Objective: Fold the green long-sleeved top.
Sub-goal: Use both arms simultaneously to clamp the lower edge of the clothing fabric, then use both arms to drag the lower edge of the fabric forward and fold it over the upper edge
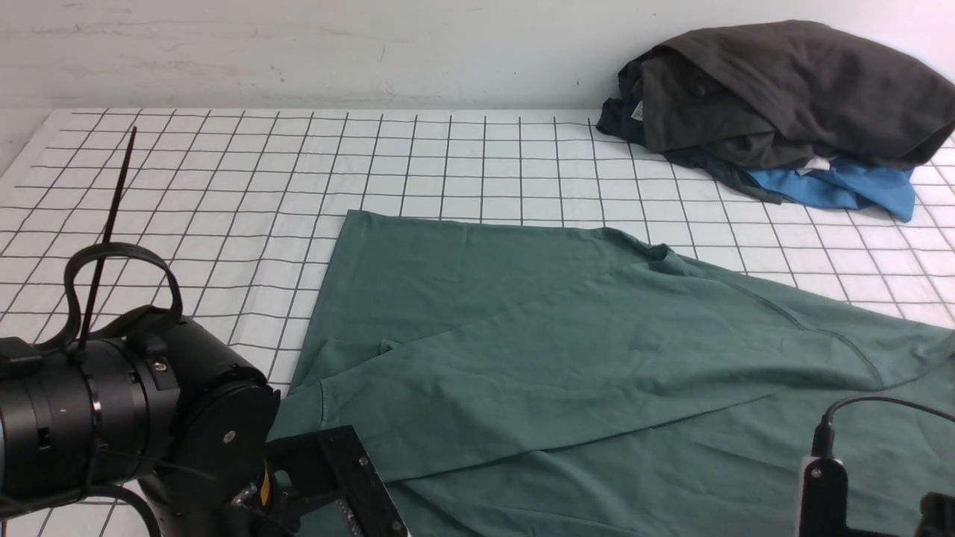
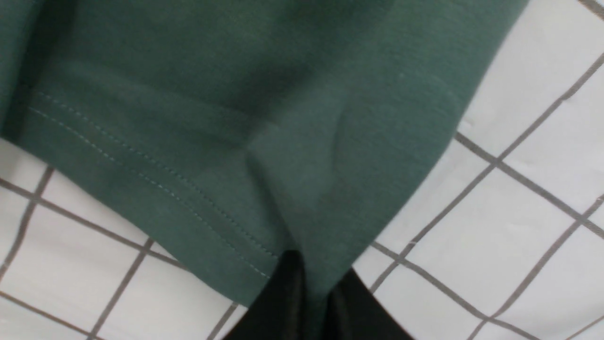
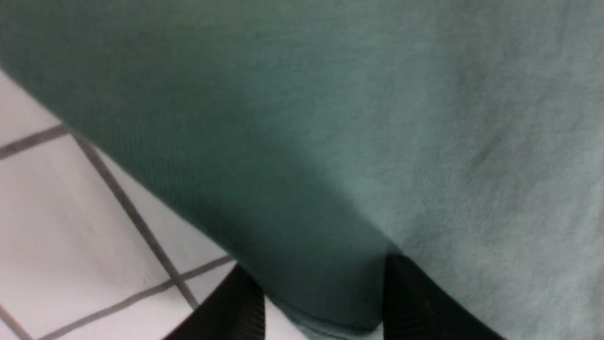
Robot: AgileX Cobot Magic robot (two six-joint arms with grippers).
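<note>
The green long-sleeved top (image 1: 567, 358) lies spread on the checked table, with one sleeve folded diagonally across its body. Its logo is hidden. My left gripper (image 2: 317, 302) is shut on a pinch of the top's stitched hem (image 2: 155, 189), close to a corner of the cloth; in the front view only the arm's body (image 1: 149, 403) shows at the near left. My right gripper (image 3: 325, 302) is open, its fingers (image 3: 424, 307) apart on either side of a rounded edge of the top (image 3: 302, 179). The right arm (image 1: 821, 492) shows at the near right edge.
A pile of a dark grey-black garment (image 1: 783, 89) over a bright blue garment (image 1: 843, 190) sits at the far right by the wall. The white checked cloth (image 1: 224, 171) covers the table to the left and behind the top.
</note>
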